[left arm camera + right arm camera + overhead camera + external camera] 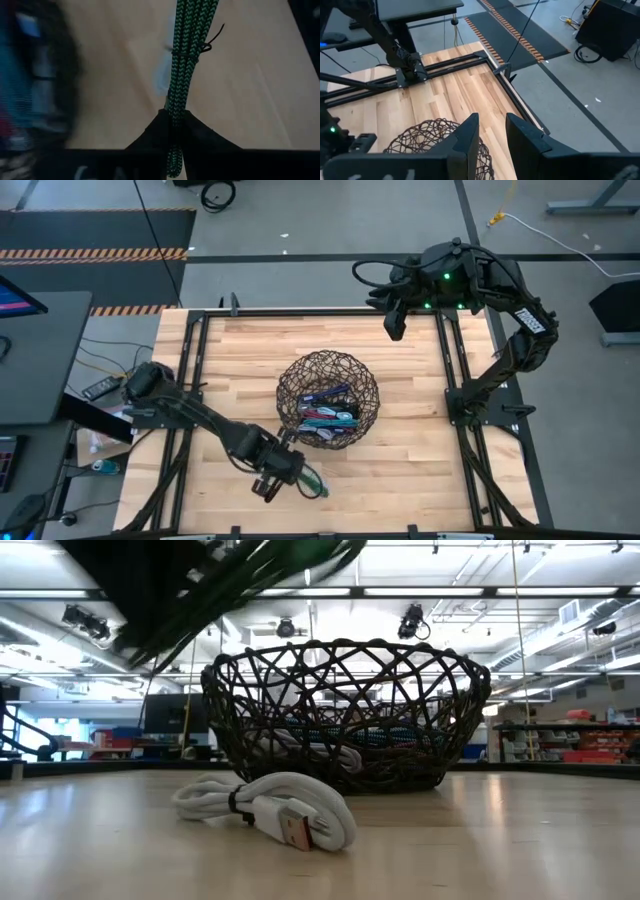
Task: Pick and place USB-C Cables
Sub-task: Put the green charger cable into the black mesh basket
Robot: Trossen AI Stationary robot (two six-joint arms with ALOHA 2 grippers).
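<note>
While the left gripper (277,483) moves raised above the near-left of the table (420,470), just off the basket's near rim, its fingers are clamped together on a green cable (186,65). Wrist view shows the braided bundle pinched at one end and running straight out past the tips, a thin black tie around it. In the high view the green bundle trails out to the gripper's right, over bare wood. My read: end grip lets the bundle hang free, so it can clear the rim and drop in. Low view shows a white cable (275,808) lying on the table in front of the basket, folded, tied mid-length, USB plug facing the camera; it is clear of the basket wall, likely next in line. Centre: the wire basket (300,375), open weave, round, already holding several cables (328,412) — blue, teal and red bundles piled toward its near side. Basket sits mid-table, presumably so either arm reaches it. Job looks partly done: some in, one in hand, at least one out. Next move needs lift over the rim; the risk is a loose end snagging the weave. Right gripper (394,327) is parked at the far edge, well away from the basket, fingers (465,136) apart with a clear gap, holding nothing, wrist camera looking across the far-left table corner.
</note>
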